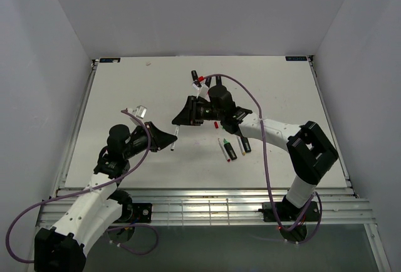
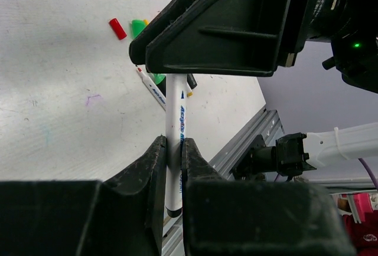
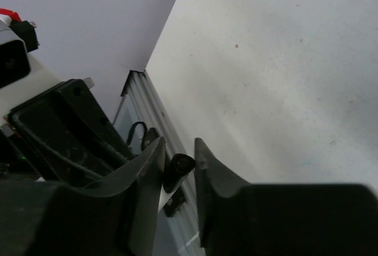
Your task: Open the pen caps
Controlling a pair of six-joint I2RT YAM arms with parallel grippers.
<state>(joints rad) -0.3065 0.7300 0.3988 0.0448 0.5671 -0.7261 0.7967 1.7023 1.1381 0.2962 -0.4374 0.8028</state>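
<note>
**Top external.** Item 1: left gripper (image 1: pixel 170 140), over the table (image 1: pixel 125 90) left of centre, clenched across a white pen (image 1: pixel 175 139). The pen's long axis runs near-to-far. Item 2: right gripper (image 1: pixel 180 119), just beyond the pen's far end and nearest to its cap.

**Left wrist.** The pen stands upright in the frame, pinched at mid-barrel by the left fingers. Its upper end is hidden behind the right gripper. A loose red cap (image 2: pixel 117 28) and green cap (image 2: pixel 139 27) lie on the table beyond.

**Right wrist.** A black cap (image 3: pixel 178 167) sits between the 2 right fingers. They are close on both sides, but a firm grasp cannot be told. Judged: the pull should follow the pen's axis, away from the left gripper.
</note>
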